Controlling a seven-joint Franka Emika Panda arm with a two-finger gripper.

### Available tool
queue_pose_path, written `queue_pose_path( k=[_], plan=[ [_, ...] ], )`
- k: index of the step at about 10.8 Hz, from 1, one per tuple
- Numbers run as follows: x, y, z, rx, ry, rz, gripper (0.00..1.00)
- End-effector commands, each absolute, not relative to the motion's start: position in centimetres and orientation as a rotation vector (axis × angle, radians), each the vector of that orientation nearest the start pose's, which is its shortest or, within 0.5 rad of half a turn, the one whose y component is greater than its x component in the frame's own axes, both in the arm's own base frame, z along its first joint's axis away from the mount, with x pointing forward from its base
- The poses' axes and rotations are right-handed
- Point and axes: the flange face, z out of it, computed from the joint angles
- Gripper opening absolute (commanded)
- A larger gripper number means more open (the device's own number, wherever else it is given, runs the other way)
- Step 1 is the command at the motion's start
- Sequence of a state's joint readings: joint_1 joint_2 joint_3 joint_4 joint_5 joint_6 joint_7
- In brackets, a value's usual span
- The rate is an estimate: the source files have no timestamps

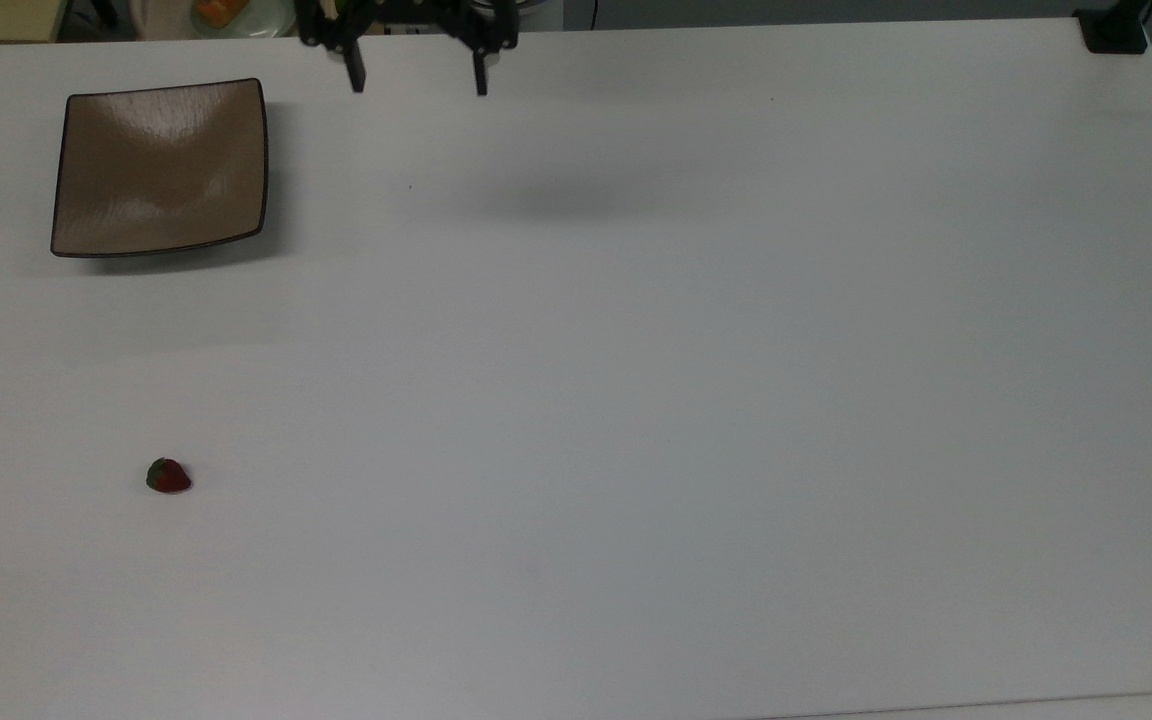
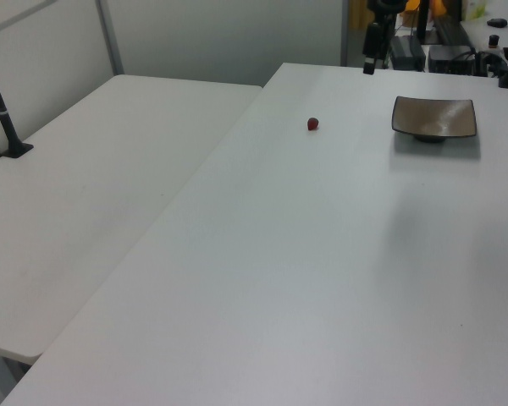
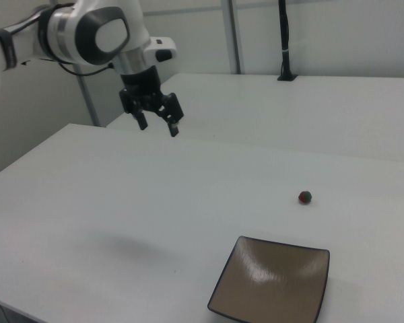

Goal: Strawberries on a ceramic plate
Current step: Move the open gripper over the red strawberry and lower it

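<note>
On white table (image 1: 636, 400) | strawberry (image 1: 168, 477) well apart from ceramic plate (image 1: 158, 166) | gripper (image 3: 158, 124) wide, aloft, empty

The ceramic plate (image 1: 158, 167) is a glossy taupe brown with a thin dark rim and pale streaks of reflected light across its middle; in the right view (image 3: 272, 281) the same brown shows with white glints. The strawberry (image 1: 168, 476) is dark red with a green cap, and in the right view (image 3: 304, 196) it reads as red and green. The table (image 1: 636, 400) is plain white with a soft grey shadow patch. The gripper (image 3: 157, 124) is black, on a white arm (image 3: 87, 27) with dark grey joint covers. A black post (image 3: 283, 40) stands against the pale wall.
</note>
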State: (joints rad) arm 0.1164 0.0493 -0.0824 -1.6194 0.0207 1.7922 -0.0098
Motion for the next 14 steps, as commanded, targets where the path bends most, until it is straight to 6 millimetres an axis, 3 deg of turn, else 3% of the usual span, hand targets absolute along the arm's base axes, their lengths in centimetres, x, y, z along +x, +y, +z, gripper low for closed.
queue_pose_path(
  k=[1, 6, 10, 14],
  plan=[
    [63.3, 0.2, 58.2, -3.123, 0.013, -0.335, 1.00],
    [69.4, -4.2, 54.3, -3.115, 0.121, -0.559, 1.00],
    [73.0, -7.2, 47.6, -3.110, 0.168, -0.713, 1.00],
    [74.9, -10.5, 40.9, -3.114, 0.209, -0.800, 1.00]
  ],
)
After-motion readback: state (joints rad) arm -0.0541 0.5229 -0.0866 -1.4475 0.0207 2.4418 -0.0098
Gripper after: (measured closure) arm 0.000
